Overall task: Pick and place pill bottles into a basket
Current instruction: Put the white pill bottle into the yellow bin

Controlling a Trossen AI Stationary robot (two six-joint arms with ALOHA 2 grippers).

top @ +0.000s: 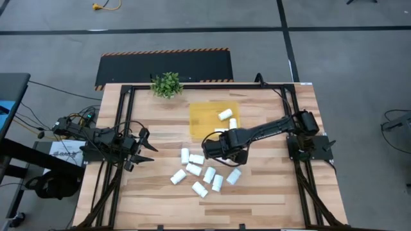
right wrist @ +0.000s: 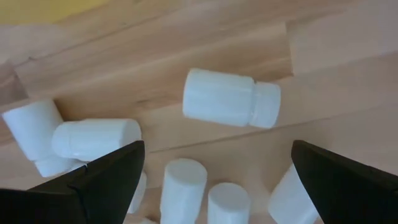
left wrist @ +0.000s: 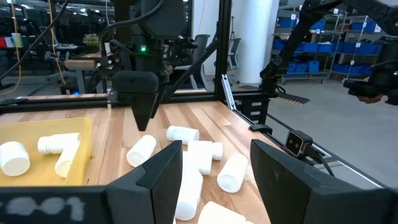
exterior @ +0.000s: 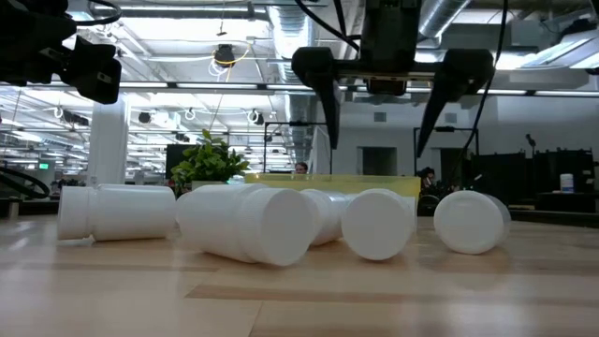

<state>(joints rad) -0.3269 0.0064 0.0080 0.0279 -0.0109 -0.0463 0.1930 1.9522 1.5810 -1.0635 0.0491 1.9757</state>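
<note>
The right gripper (top: 221, 149) hangs with its fingers spread wide and empty just off the basket (top: 204, 115) at its 6 o'clock edge, above the loose pill bottles (top: 204, 174) lying on the table (top: 270, 192), presumably so it can drop over one. Two or three bottles already lie in the basket's 3 o'clock half. The left gripper (top: 146, 149) waits open, well apart at 9 o'clock.

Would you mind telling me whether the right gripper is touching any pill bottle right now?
Apart. In the low view the right gripper hangs open above the pill bottles, with background visible between fingertips and bottles.
</note>
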